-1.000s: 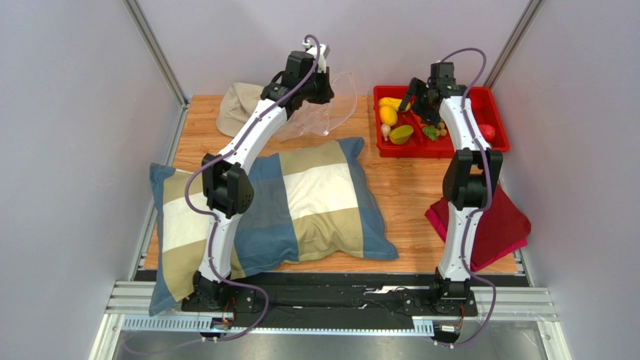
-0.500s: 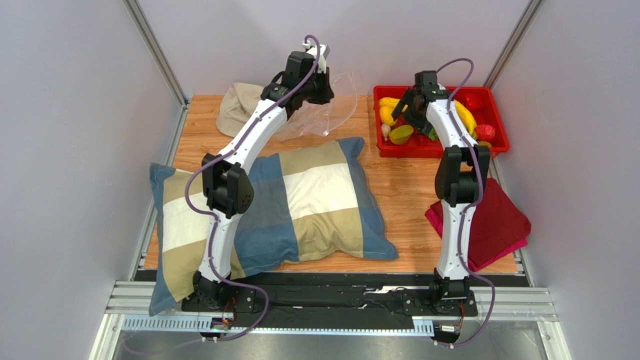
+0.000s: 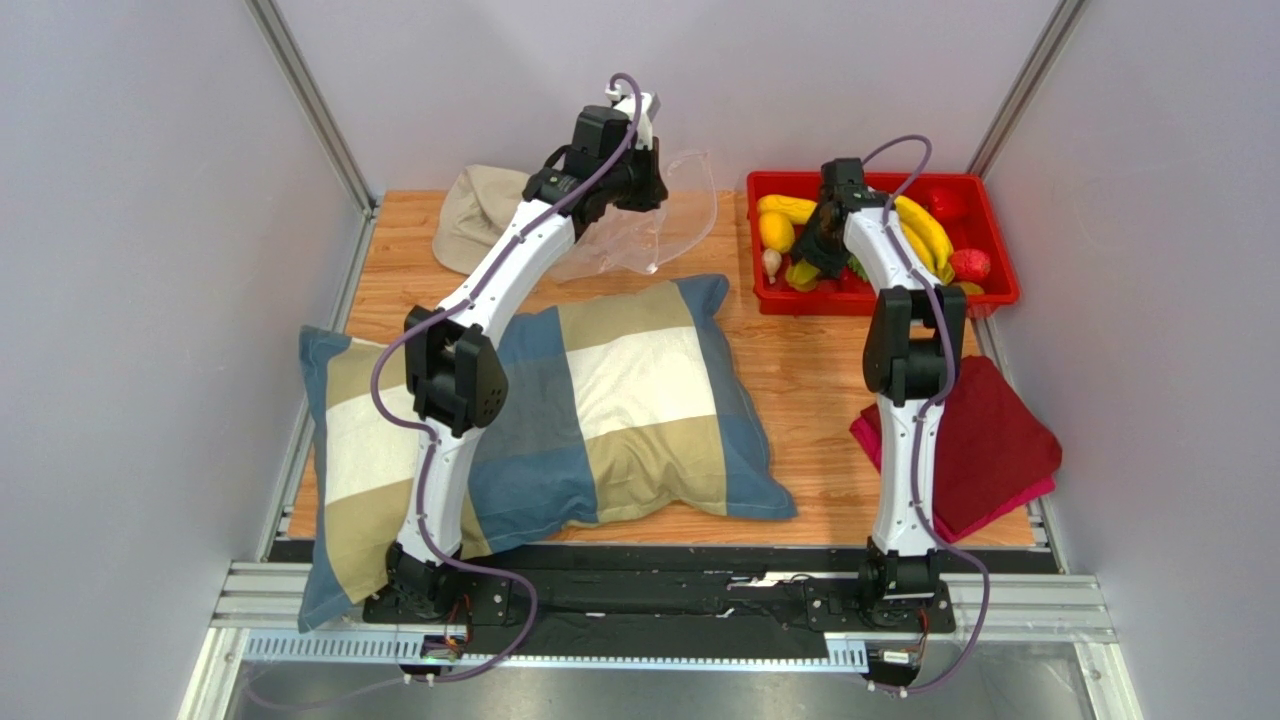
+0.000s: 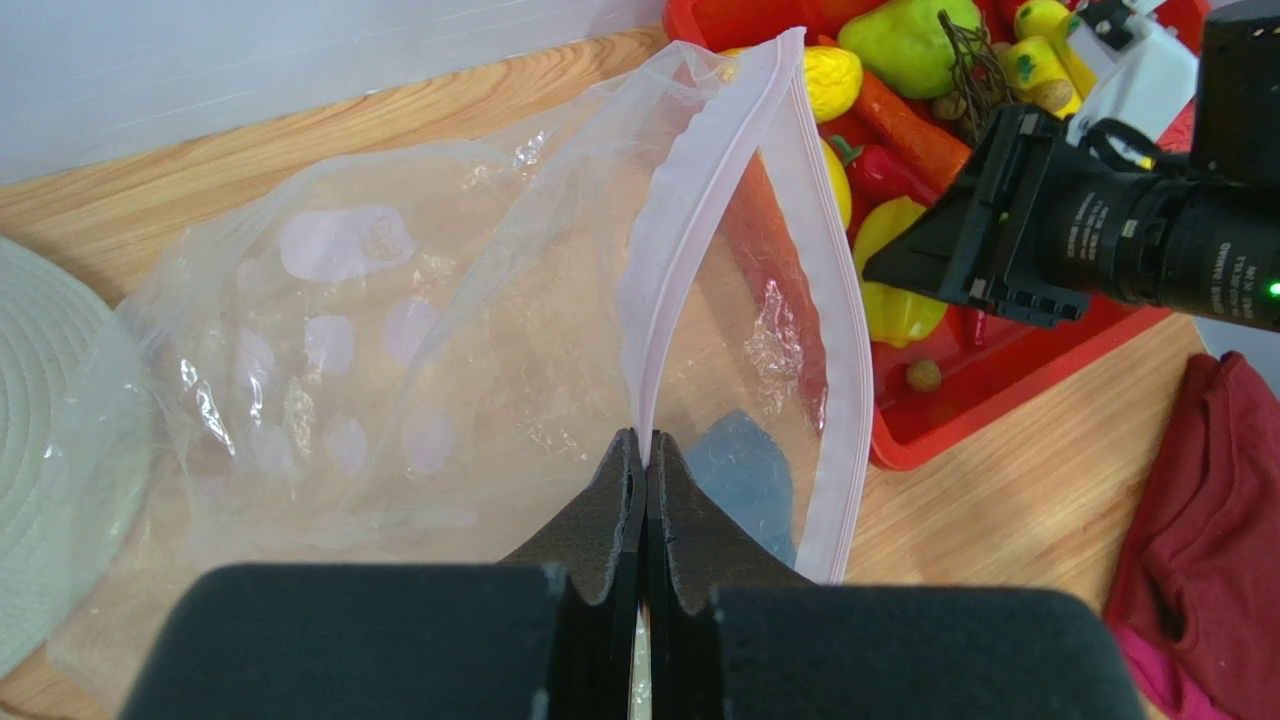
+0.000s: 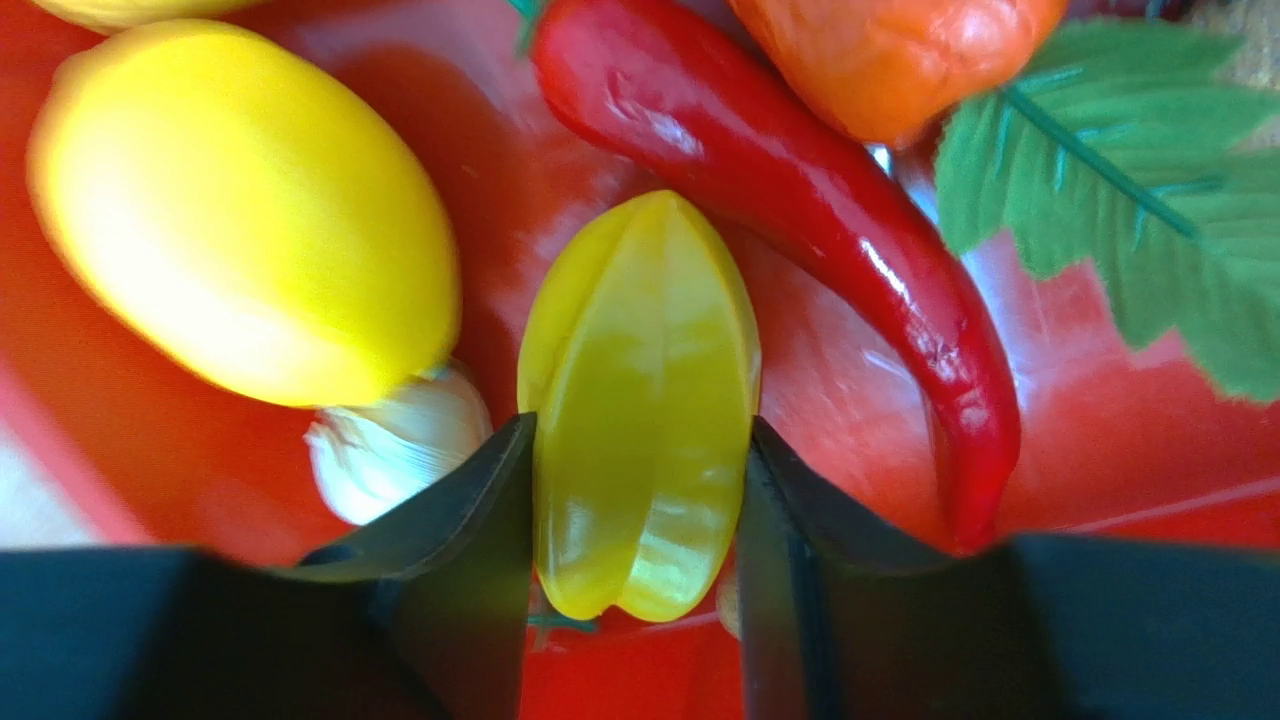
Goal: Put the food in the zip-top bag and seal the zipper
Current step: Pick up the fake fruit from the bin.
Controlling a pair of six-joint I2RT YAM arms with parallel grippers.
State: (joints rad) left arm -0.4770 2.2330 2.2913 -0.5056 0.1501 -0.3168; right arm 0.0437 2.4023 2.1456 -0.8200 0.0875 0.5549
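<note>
Now your right hand (image 5: pixel 636 450) pinches the yellow-green star fruit (image 5: pixel 639 330) in the red tray (image 5: pixel 1142 435), lemon (image 5: pixel 241 210) and red pepper (image 5: pixel 812 195) crowding either side, while your left hand (image 4: pixel 646 468), pressed together on the zipper (image 4: pixel 706 195), holds the zip-top bag (image 4: pixel 376 345) open beside that tray.

Bright even light, soft shadows, blurred close foregrounds

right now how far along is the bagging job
Done: the left gripper is shut on the zipper, holding the zip-top bag mouth open; no food shows inside. In hand: the right gripper has its fingers against both sides of the star fruit down in the red tray. Left: carrying it and the rest, such as the lemon and red pepper, to the bag, then sealing.
</note>
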